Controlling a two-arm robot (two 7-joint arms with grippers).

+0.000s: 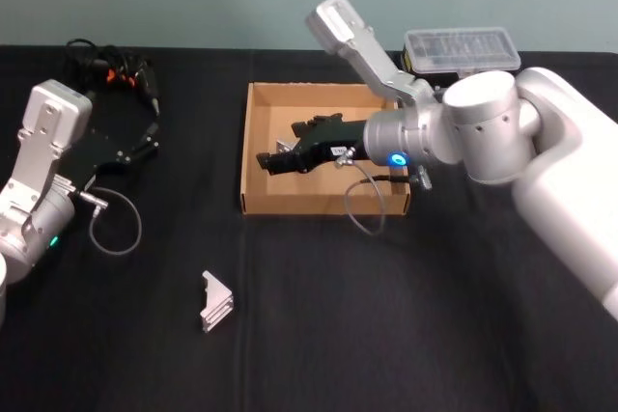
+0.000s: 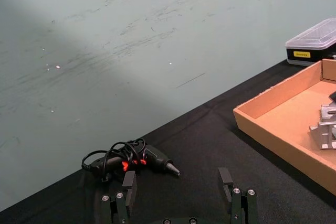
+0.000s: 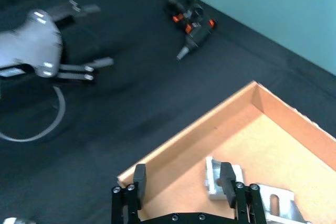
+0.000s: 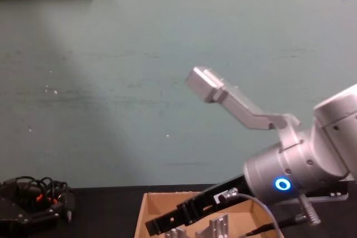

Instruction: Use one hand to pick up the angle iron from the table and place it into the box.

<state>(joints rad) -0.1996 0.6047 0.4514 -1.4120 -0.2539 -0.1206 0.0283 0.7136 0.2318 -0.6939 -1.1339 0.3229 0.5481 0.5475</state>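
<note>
My right pincer (image 1: pixel 273 160) hangs spread and empty over the box (image 1: pixel 248 151); two angle irons lie inside, just beneath; a third angle iron (image 1: pixel 216 302) lies on the table (image 1: pixel 386 335), well apart; advisable to rise clear of the wall before reaching; left pincer (image 2: pixel 177 173) parked, spread.

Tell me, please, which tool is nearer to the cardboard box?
Right. The right tool hangs over the box, inside its walls. The left tool is apart from it, over the table on the box's left side.
</note>
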